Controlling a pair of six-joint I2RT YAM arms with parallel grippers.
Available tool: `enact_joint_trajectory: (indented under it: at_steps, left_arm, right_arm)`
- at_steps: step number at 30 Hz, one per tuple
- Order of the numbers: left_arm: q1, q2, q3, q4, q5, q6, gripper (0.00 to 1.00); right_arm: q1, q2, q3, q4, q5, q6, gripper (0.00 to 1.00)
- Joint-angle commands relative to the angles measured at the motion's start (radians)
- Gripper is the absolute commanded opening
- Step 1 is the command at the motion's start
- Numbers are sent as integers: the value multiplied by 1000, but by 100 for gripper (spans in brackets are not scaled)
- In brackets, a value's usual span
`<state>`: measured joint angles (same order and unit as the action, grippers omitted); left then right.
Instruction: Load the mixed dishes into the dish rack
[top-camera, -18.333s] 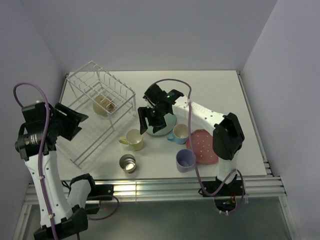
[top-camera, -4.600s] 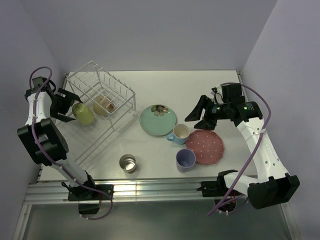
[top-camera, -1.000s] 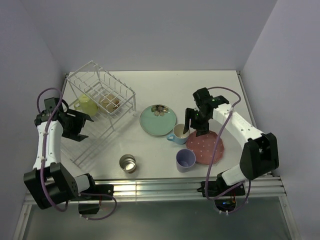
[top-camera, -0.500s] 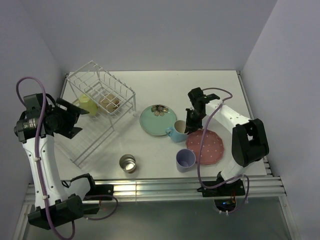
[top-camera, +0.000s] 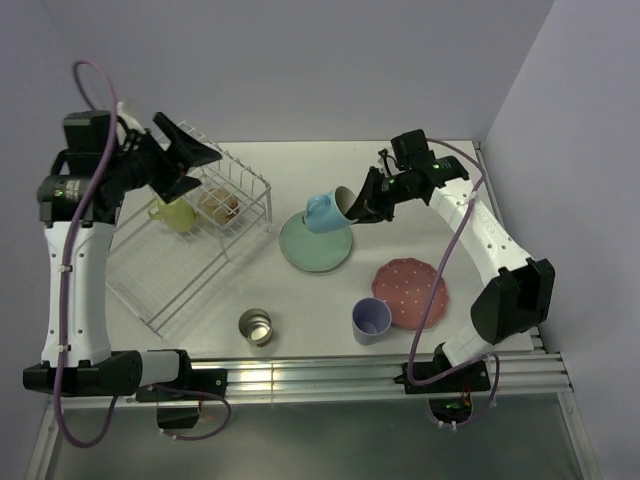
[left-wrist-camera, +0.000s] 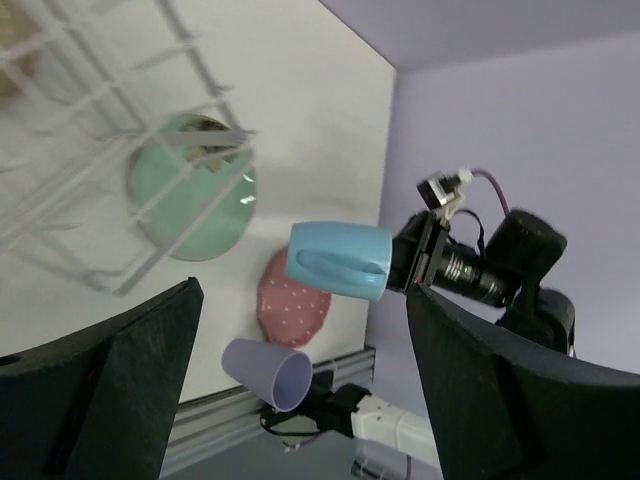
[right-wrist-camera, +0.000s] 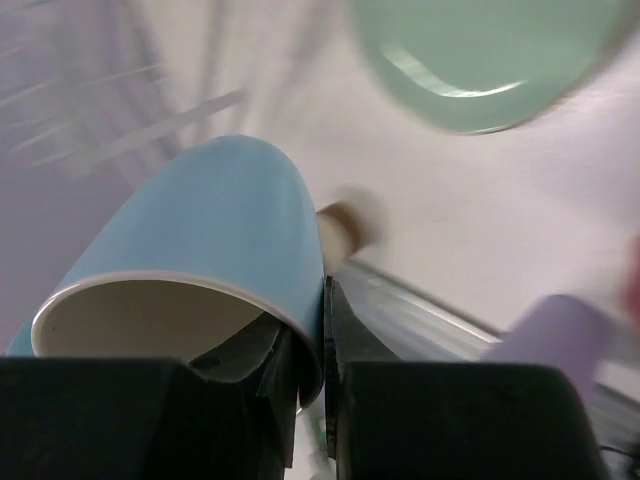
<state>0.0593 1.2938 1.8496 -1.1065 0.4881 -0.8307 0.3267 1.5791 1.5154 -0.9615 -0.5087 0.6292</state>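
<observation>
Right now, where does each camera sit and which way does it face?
Top external: high behind the robot, looking down on the table; left arm and right arm show, left gripper raised by the dish rack.
Left wrist: on the raised left arm, looking down across the table toward the right arm; its open fingers frame the bottom.
Right wrist: looks along its fingers, pinching the light blue mug's rim.
Shared: all three see the mug and mint-green flower plate.
</observation>
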Motion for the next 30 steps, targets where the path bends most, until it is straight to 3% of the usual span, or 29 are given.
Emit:
enact_joint_trajectory:
  at_steps: [1,3,6,7,9,10,12,15,20,30]
  left_arm:
    - [-146,-37,-110,294,99,-40,89]
    - [-234,-48,-179,445,107,-47,90]
    - [-336,-19,-167,497,101,13,92]
    - [-355,-13,-158,497,86,60,94]
    - [-401,-1,-132,508,84,105,95]
    - [-411,-4,-128,519,84,138,97]
    - [-421,-8,-128,537,89,186,98]
    - [-424,-19,-130,571,135,246,99]
    - [-434,-24,-161,628,256,292,99]
    - [-447,-22,-184,728,435,312,99]
  right_arm:
    - [-9,-77,51,160,-420,194,0]
    - [-9,-96,36,226,-496,303,0]
    - [-11,-151,-45,461,-606,528,0]
    - [-11,-168,-81,665,-632,708,0]
    - [-11,-214,-203,913,-680,910,0]
    - [-9,-223,-237,1140,-691,1092,0]
    - [-9,-235,-314,1394,-705,1237,0]
    - [-5,-238,-363,1536,-699,1412,0]
    - [34,-212,-391,1705,-683,1555,0]
    - [90,-165,-333,1676,-685,1552,0]
